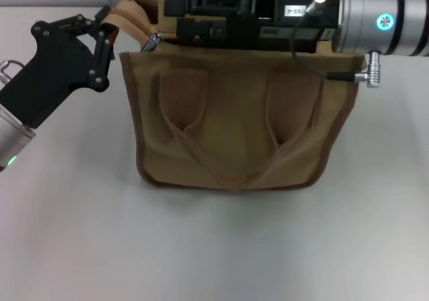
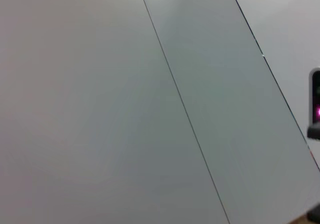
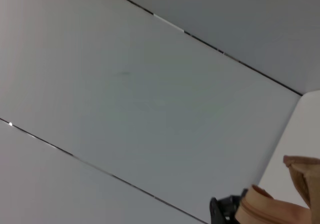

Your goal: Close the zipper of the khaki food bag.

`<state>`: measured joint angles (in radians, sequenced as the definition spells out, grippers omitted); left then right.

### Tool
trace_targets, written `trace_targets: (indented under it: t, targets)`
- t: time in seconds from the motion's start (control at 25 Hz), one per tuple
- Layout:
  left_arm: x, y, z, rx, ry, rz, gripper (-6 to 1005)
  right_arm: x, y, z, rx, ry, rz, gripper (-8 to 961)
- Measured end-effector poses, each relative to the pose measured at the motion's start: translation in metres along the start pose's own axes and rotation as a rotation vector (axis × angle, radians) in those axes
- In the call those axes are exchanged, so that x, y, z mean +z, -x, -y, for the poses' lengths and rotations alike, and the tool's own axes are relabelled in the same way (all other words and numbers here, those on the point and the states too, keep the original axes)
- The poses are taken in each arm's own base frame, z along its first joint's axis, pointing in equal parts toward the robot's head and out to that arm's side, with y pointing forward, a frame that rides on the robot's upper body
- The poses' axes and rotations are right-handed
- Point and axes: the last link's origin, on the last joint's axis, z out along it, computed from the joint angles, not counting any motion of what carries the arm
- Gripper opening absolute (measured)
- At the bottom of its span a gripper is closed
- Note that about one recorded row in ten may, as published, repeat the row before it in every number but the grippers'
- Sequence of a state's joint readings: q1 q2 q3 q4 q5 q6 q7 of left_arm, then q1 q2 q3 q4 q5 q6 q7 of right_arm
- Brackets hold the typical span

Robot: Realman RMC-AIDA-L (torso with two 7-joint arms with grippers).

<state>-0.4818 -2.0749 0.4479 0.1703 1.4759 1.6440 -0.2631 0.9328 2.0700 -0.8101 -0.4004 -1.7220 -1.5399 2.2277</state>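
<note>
The left gripper (image 1: 110, 29) sits at the bag's upper left corner, its black linkage fingers (image 1: 102, 53) drawn in on the tan fabric tab that sticks up past the end of the bag; they look clamped on that tab, bracing the corner. Just beside them, a silver metal piece (image 1: 151, 41) pokes out at the top edge; this looks like the zipper slider or its pull, though its exact form is hard to make out.

The right gripper (image 1: 175, 6) reaches in from the right, lying flat along the whole top of the bag, its black body covering most of the opening. Its tip ends near the silver piece, its fingers apart, but I cannot tell whether they touch the slider.

The khaki food bag (image 1: 228, 123) stands upright on the pale surface (image 1: 214, 247), front face toward the head camera, two strap handles hanging down against it. The zipper track itself is hidden under the right arm.

As a judgement: with the slider apparently at the left end and both arms gathered there, the closing run is either nearly finished or just about to start; the pictures do not settle which, since the track's state is concealed.

The wrist views show mostly wall panels, plus a corner of tan fabric in the right wrist view.
</note>
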Motion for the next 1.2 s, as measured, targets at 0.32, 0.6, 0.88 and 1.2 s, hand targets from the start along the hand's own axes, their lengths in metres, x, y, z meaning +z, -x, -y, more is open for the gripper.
trace_targets:
  t: [0.32, 0.6, 0.88, 1.2]
  targets:
    - [0.005, -0.003, 0.005, -0.003, -0.019, -0.023, 30, 0.008, 0.001, 0.004, 0.012, -0.050, -0.020, 722]
    - [0.009, -0.008, 0.004, -0.003, -0.008, -0.054, 31, 0.012, 0.001, 0.006, 0.017, -0.072, -0.030, 722]
    - [0.014, -0.010, 0.003, -0.010, 0.007, -0.073, 32, 0.017, 0.002, 0.007, 0.010, -0.088, -0.039, 722]
    - [0.017, -0.014, 0.006, -0.048, 0.014, -0.092, 34, 0.017, 0.004, 0.008, 0.007, -0.095, -0.027, 722]
